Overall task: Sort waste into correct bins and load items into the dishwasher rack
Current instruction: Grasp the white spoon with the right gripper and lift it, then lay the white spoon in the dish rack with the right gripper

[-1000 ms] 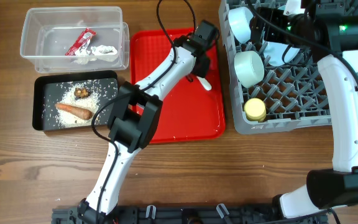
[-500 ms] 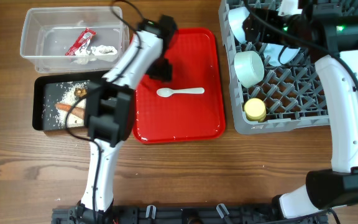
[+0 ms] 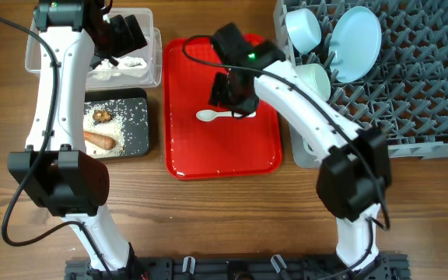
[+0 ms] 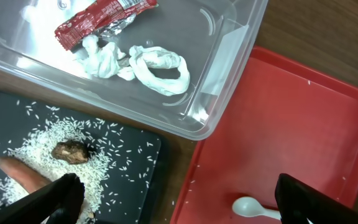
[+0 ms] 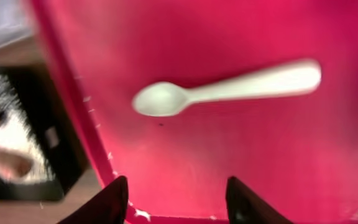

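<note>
The white spoon [image 3: 224, 115] [image 5: 222, 90] lies on the red tray [image 3: 224, 155]. My right gripper [image 3: 234, 97] [image 5: 179, 202] hovers just above it, open, with nothing between its fingers. My left gripper [image 3: 121, 35] [image 4: 182, 202] hangs wide open and empty over the clear tub [image 3: 154, 54]. The tub holds the red wrapper [image 4: 98, 22] and the white tissue [image 4: 142, 62]. In the black tray [image 3: 142, 128] are rice [image 3: 123, 117], a brown lump [image 4: 72, 151] and the carrot stick [image 3: 99, 141]. The grey rack [image 3: 411, 101] holds a blue plate [image 3: 356, 33] and two bowls [image 3: 302, 29].
The right arm reaches from the front right across the rack's near left corner to the red tray. The left arm stands along the left side of the black tray. Bare wooden table [image 3: 232, 218] lies in front of the trays.
The left arm left the spoon on the red tray and swung back left over the clear tub, opening wide. The right arm came from the rack to above the spoon, its jaws narrowing.
</note>
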